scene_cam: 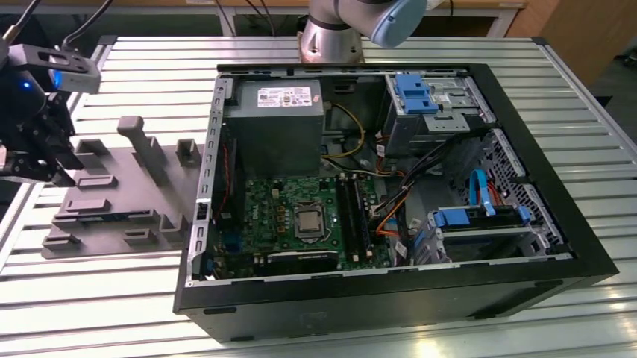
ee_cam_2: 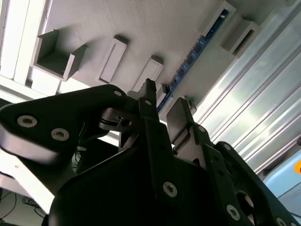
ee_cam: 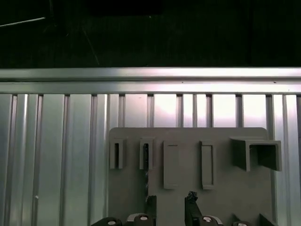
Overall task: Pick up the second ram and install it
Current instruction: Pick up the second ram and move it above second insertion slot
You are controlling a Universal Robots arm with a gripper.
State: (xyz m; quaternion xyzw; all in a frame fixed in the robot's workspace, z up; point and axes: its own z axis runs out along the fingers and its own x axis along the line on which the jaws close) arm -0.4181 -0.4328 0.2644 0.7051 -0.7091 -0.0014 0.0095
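The second ram [ee_cam_2: 192, 57] is a slim dark stick with blue marks, standing on edge between blocks of the grey moulded holder [ee_cam_2: 155, 28]. In the first wrist view its thin edge [ee_cam: 146, 176] runs away from one fingertip. My gripper [ee_cam_2: 162, 101] hovers over the holder at the stick's near end, open, with nothing between its black fingers [ee_cam_2: 149, 106]. In the exterior view the gripper [scene_cam: 45, 168] hangs at the far left, above the holder [scene_cam: 110, 201]. The motherboard's long black slots [scene_cam: 353, 216] lie inside the open computer case [scene_cam: 398, 298].
The holder [ee_cam: 188, 141] lies on a ribbed metal table [scene_cam: 149, 60], with an upright post [scene_cam: 145, 145] and several raised blocks. The case holds a grey power supply [scene_cam: 274, 127], blue drive bays [scene_cam: 428, 97] and loose cables [scene_cam: 393, 212]. The arm's base [scene_cam: 333, 37] stands behind the case.
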